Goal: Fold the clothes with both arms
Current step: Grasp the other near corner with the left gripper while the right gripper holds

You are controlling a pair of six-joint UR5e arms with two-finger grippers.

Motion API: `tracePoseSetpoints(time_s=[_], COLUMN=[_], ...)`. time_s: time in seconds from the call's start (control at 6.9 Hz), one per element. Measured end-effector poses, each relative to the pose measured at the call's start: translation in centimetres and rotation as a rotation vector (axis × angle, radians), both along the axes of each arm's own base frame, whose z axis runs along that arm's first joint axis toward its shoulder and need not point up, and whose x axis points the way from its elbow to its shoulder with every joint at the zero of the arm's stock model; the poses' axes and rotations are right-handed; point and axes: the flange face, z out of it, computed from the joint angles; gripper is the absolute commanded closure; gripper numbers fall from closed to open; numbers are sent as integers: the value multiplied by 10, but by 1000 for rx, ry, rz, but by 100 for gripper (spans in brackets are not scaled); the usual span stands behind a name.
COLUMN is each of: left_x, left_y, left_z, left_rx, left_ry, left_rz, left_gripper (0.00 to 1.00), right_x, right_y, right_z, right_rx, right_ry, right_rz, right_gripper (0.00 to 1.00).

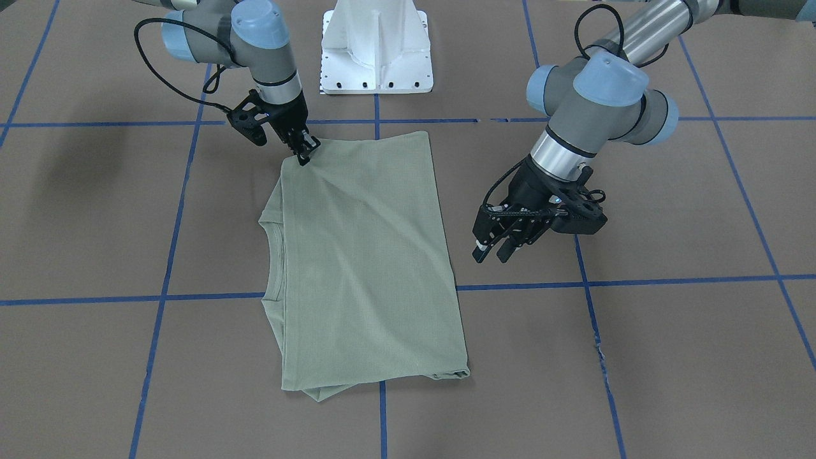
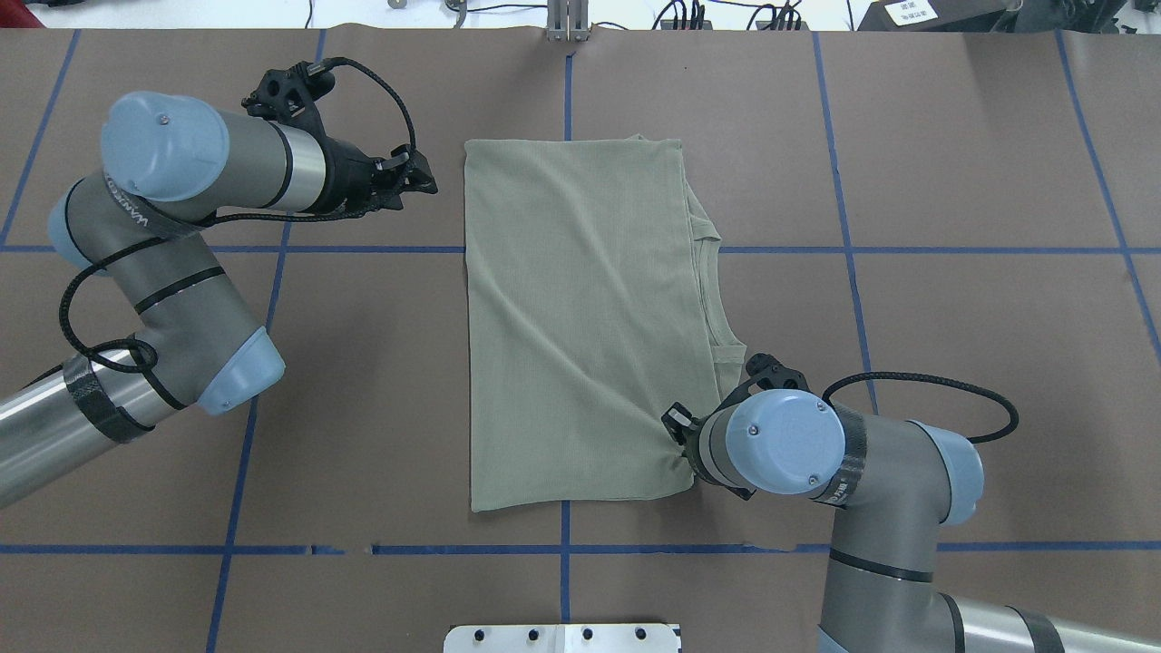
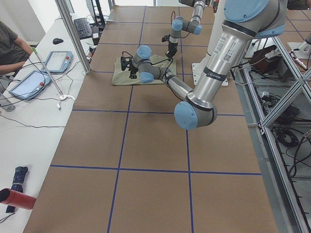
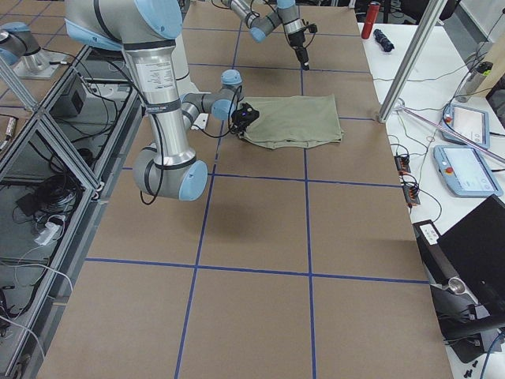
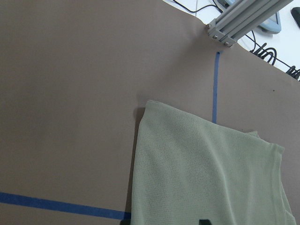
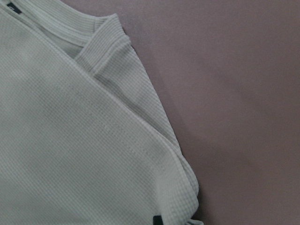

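While right gripper (image 1: 305,155) clamps shirt (image 1: 363,255) corner, left gripper (image 1: 491,256) hangs spread, off cloth; I'd pinch far corner, lift level.

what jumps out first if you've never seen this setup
A sage-green shirt lies folded into a tidy rectangle in the middle of the brown table, which is marked with a grid of blue tape. The right gripper is clamped on a corner of it on the robot's side, with the cloth puckering toward it. The left gripper hangs open beside the shirt, clear of it.
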Motion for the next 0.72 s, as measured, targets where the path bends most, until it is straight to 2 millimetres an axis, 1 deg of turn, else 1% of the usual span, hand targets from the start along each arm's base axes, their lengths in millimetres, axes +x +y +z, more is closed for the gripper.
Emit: tracePoseSetpoints(time_s=[0.14, 0.29, 0.43, 0.58, 0.72], left_x=[-2, -1, 9, 28, 54], left_y=[5, 22, 52, 91, 140], left_z=[-2, -6, -10, -11, -12], left_rx=[-9, -42, -99, -173, -253], left_ry=[13, 49, 97, 146, 194], left_rz=[-2, 2, 3, -17, -39], left_gripper=[42, 42, 42, 42, 42], right_x=[6, 12, 17, 21, 24], right_y=[1, 2, 4, 6, 9], right_z=[-5, -10, -13, -13, -12], right_rx=[3, 4, 3, 1, -8], right_ry=[-11, -22, -30, -34, -36], right_rz=[2, 5, 8, 4, -6], right_gripper=[100, 100, 100, 100, 100])
